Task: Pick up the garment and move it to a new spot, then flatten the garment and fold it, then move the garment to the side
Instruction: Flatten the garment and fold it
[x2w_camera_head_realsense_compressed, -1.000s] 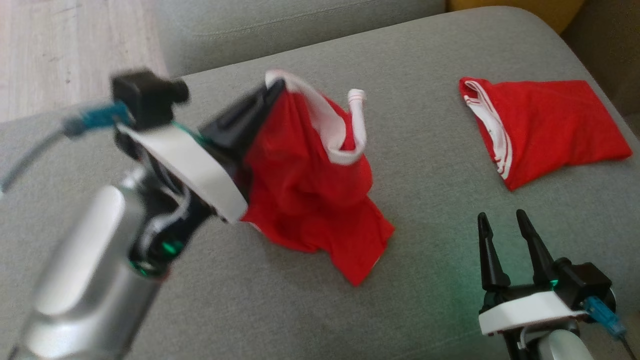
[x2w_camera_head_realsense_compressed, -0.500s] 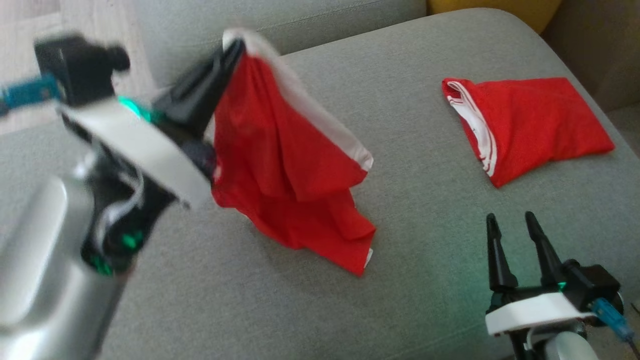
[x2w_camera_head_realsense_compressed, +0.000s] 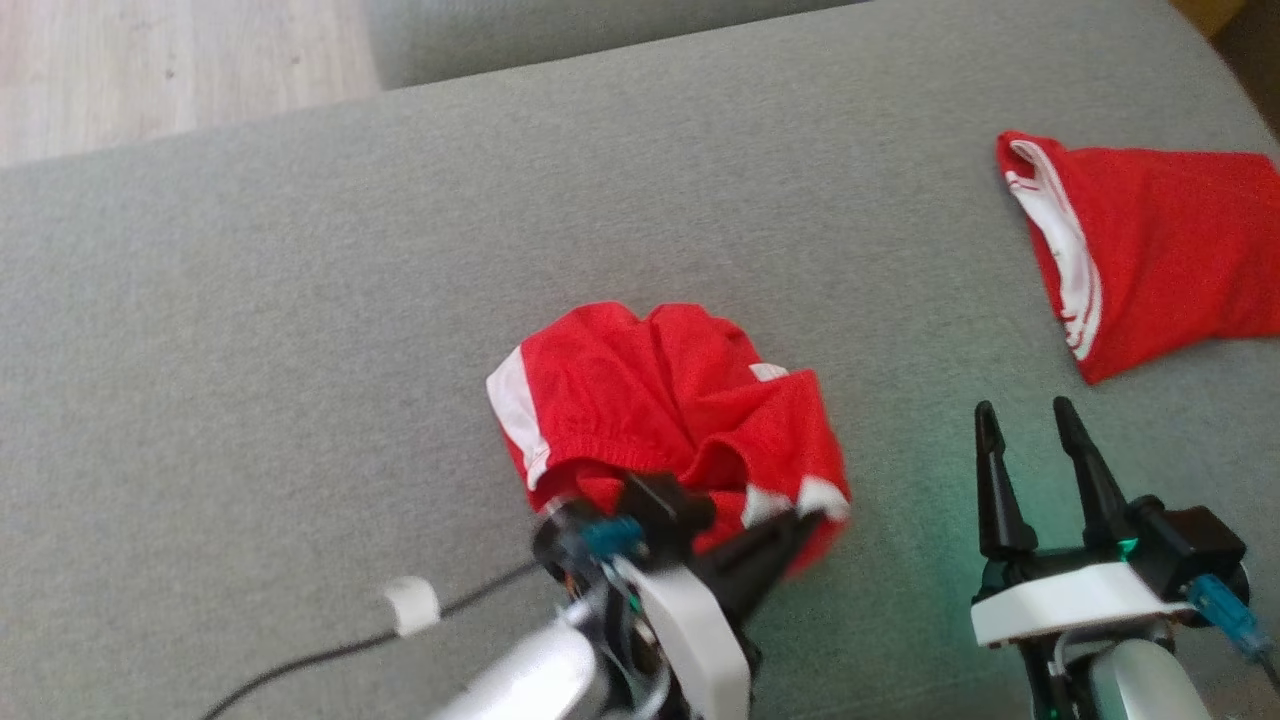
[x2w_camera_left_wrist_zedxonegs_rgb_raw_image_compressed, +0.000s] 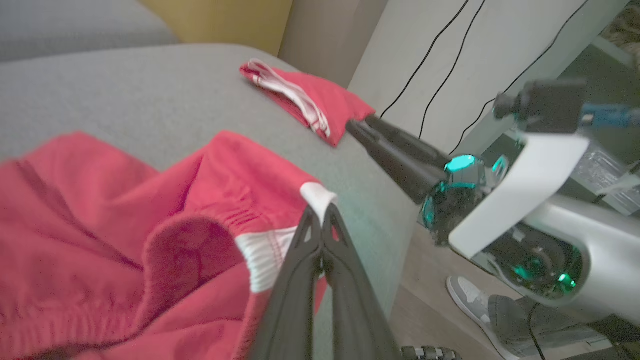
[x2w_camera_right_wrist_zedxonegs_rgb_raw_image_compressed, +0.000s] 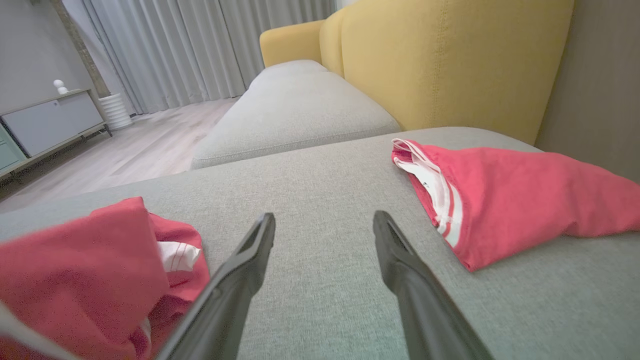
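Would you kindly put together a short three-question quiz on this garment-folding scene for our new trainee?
1. True or false: the left gripper is shut on the white-trimmed edge of the crumpled red garment.
2. Choose one: the right gripper is A) open and empty, B) shut on a towel, C) holding a cup.
3. Short answer: how many red garments are on the grey sofa cushion?

Key: 1 true; 2 A; 3 two.
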